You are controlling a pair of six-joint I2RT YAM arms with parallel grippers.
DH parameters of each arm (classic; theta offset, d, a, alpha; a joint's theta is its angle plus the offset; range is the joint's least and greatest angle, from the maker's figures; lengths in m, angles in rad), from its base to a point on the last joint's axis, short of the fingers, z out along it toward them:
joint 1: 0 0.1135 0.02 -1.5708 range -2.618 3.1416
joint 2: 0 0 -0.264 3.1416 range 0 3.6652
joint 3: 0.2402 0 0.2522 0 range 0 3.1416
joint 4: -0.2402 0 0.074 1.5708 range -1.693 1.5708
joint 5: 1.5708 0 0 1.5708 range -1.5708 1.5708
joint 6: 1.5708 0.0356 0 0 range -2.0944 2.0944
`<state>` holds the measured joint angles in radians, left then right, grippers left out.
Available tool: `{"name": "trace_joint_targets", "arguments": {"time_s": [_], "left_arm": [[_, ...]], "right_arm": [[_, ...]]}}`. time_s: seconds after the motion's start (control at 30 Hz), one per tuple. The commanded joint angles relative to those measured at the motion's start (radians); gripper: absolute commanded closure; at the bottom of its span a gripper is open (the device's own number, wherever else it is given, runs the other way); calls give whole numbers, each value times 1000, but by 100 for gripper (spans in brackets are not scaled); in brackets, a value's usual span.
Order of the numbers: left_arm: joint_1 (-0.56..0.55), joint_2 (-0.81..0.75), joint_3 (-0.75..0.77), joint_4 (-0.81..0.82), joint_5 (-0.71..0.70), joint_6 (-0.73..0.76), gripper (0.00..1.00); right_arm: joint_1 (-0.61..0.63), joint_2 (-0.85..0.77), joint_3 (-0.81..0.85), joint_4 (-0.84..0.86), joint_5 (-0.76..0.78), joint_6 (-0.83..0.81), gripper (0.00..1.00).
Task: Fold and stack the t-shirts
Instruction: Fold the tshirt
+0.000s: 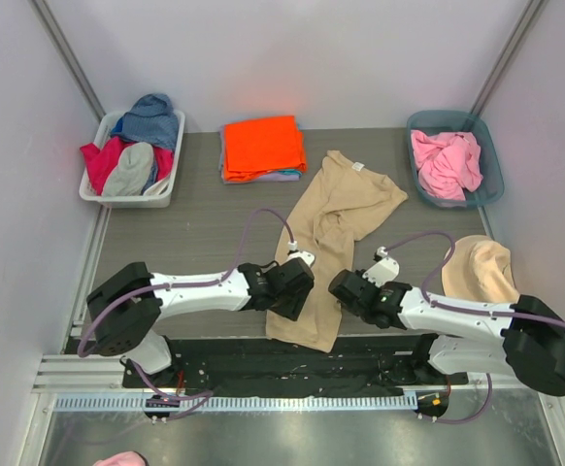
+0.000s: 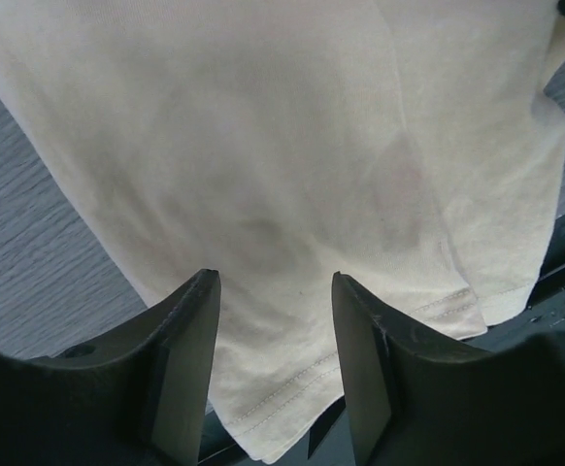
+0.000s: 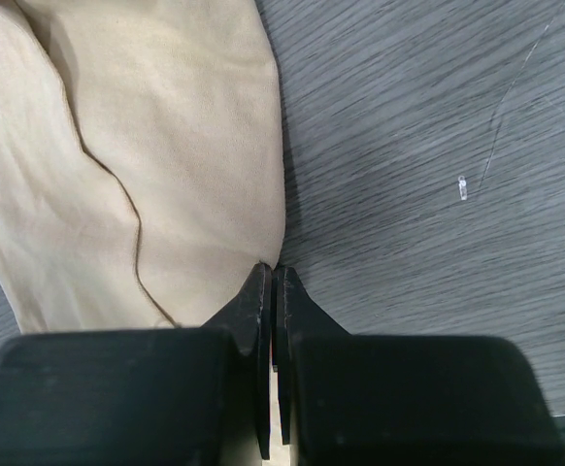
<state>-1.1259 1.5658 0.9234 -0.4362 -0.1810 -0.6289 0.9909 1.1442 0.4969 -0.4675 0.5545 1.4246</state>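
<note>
Top view: tan shirt [image 1: 336, 214] lies lengthwise at the centre of the table [image 1: 185, 223]. The left gripper [image 1: 292, 291] is over its near-left part and the right gripper [image 1: 343, 284] is at its right edge. The folded orange shirt [image 1: 261, 146] lies far, left of centre.

Left wrist: left gripper [image 2: 275, 282] jaws spread over the tan shirt [image 2: 282, 146] hem.

Right wrist: right gripper [image 3: 271, 272] jaws pressed together at the tan shirt [image 3: 166, 146] edge. Whether cloth is pinched cannot be told.
</note>
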Motion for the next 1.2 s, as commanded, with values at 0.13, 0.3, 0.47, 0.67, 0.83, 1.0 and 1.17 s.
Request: {"name": "trace_joint_targets", "arguments": {"time_s": [0.13, 0.3, 0.47, 0.67, 0.83, 1.0, 1.17], "left_arm": [[-6, 16, -1, 44, -31, -14, 52], [-6, 28, -21, 47, -35, -17, 53], [-6, 43, -44, 53, -38, -20, 57], [-6, 51, -66, 76, -21, -26, 99], [-6, 27, -63, 59, -29, -26, 100], [-6, -24, -29, -1, -47, -20, 100], [-6, -99, -5, -79, -84, -18, 99]], "right_arm": [[-3, -32, -9, 6, 24, 11, 99], [-5, -34, -11, 6, 21, 13, 99], [-3, -46, -17, 4, 22, 19, 99], [-5, -60, -29, 6, 22, 25, 99], [-5, -72, -37, 0, 25, 27, 99], [-5, -83, -40, -11, 28, 30, 99], [-8, -90, -41, -13, 31, 31, 99]]}}
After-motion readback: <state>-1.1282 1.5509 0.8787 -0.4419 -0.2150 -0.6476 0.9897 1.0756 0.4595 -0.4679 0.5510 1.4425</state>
